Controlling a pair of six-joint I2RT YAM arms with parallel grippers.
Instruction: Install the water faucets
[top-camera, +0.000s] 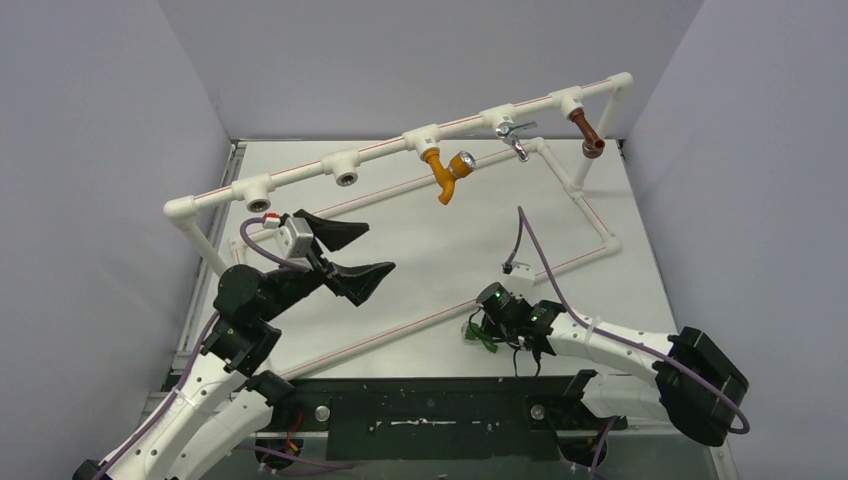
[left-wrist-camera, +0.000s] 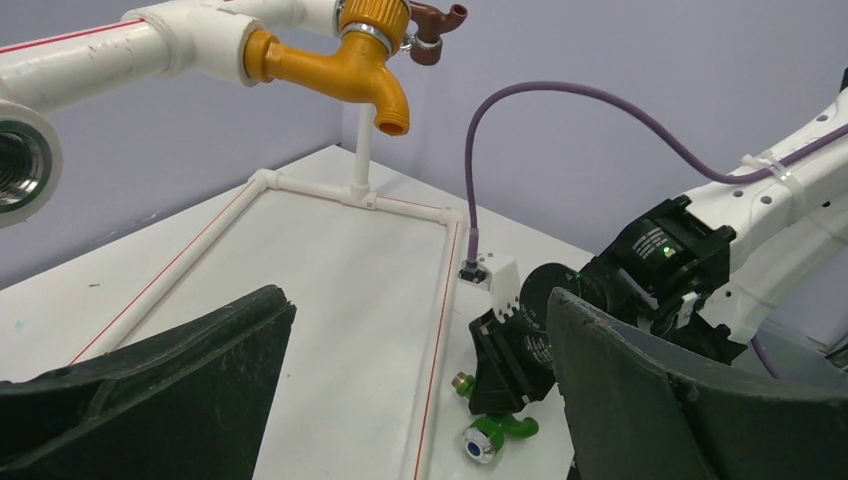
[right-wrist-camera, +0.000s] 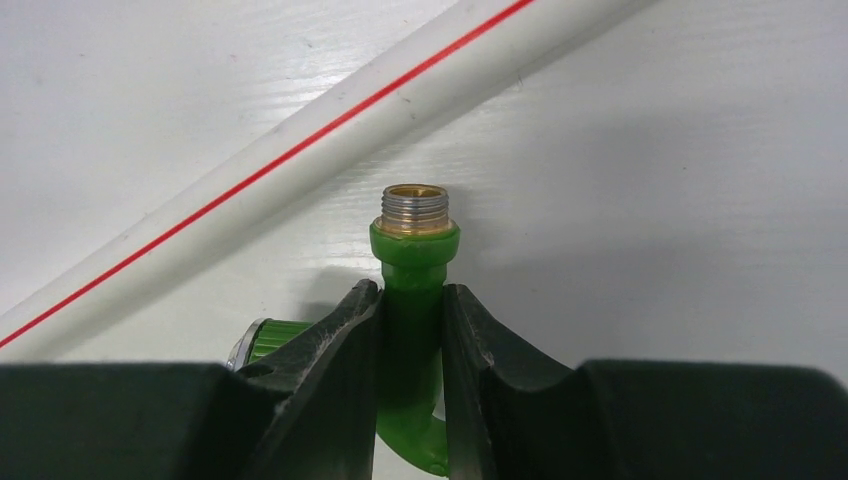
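Green faucet (right-wrist-camera: 412, 250) pinched in right gripper (right-wrist-camera: 410, 296), knob (right-wrist-camera: 262, 335) and spout (right-wrist-camera: 425, 455) partly hidden

White tabletop (top-camera: 420, 260) carrying a PVC pipe frame (top-camera: 440, 312) and a green water faucet (top-camera: 482, 338).
Red-striped base pipes rest flat; the faucet lies just beside the near one.

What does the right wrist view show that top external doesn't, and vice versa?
Right wrist only: the faucet's brass thread, and the right gripper's fingers closed on its neck.
Top external only: the left gripper open; orange tap, chrome tap and brown tap on the rail; two empty sockets.
Both: the right gripper at the faucet, beside the striped pipe.
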